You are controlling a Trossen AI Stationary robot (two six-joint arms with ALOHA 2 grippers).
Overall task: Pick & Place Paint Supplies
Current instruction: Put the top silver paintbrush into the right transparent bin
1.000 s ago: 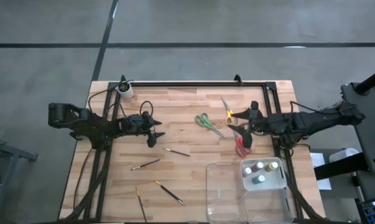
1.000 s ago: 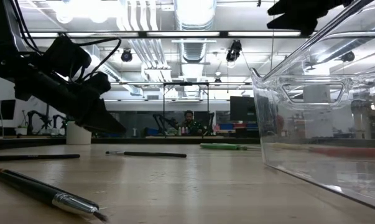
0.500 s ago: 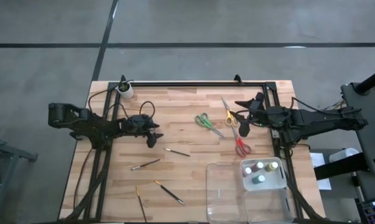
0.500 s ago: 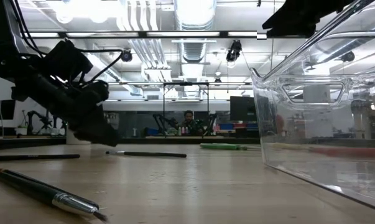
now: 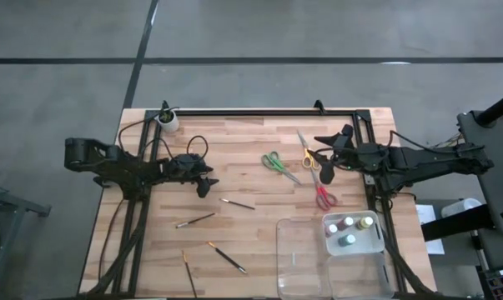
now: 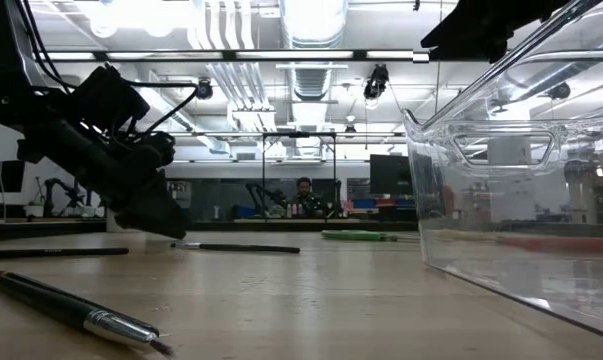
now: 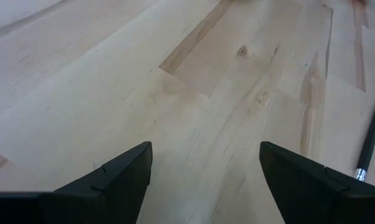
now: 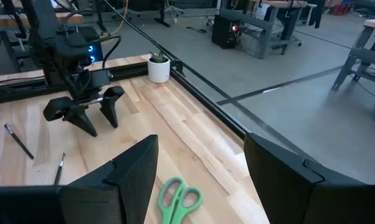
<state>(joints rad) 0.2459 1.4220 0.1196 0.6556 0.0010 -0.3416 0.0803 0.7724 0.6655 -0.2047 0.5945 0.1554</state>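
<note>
Green scissors (image 5: 276,163), yellow scissors (image 5: 305,151) and red scissors (image 5: 324,197) lie flat on the right half of the wooden table. Several thin brushes lie loose, among them one at mid-table (image 5: 237,203) and one nearer the front (image 5: 194,220). Small paint bottles (image 5: 349,231) stand in a compartment of the clear tray (image 5: 297,267). My left gripper (image 5: 208,182) hangs open, slanting down over bare wood (image 7: 206,155). My right gripper (image 5: 316,148) is open, raised above the yellow scissors, with the green scissors (image 8: 178,198) showing below its fingers.
A small white cup (image 5: 167,122) stands at the far left corner. The clear tray's wall (image 6: 521,200) fills the right of the low view. Two more brushes (image 5: 228,257) (image 5: 188,272) lie near the front edge. A black frame rail (image 5: 259,112) runs along the far edge.
My right gripper has swung toward the table's far edge, from over the red scissors to above the yellow ones, staying open. My left gripper has stayed in place but tipped its fingers more steeply down and rolled a little, open throughout.
</note>
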